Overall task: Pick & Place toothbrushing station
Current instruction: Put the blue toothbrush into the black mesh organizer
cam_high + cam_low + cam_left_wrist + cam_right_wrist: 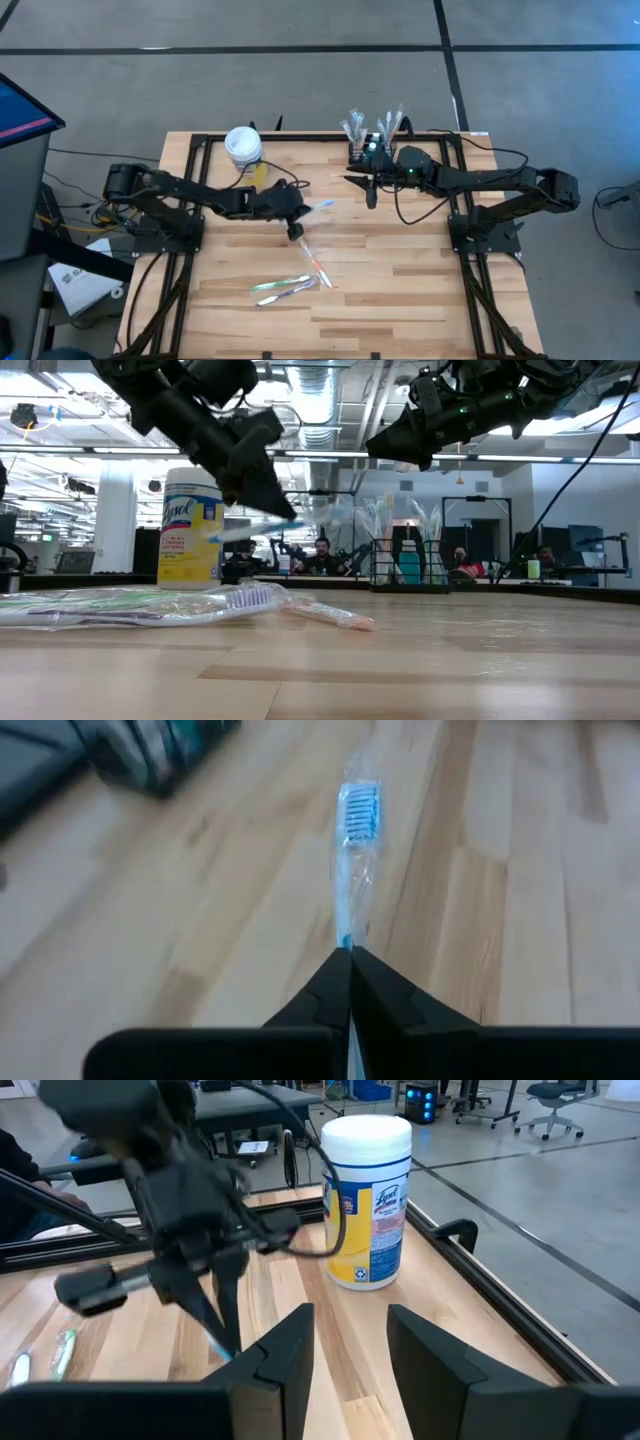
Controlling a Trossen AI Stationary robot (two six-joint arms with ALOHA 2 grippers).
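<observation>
Looking toward the table's far edge, you see the black wire-mesh toothbrushing station holding wrapped toothbrushes; left gripper pinches a blue-bristled toothbrush, right gripper spread.

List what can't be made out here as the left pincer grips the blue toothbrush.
- Blue toothbrush: its handle end is hidden behind the shut left pincer in the left wrist view.
- Wire-mesh caddy: its inside is covered by the right pincer arm in the high view; too far off in the low view.
- Wrapped toothbrushes on the table: brush details too small from above.
- White tub: small label print unreadable.
</observation>
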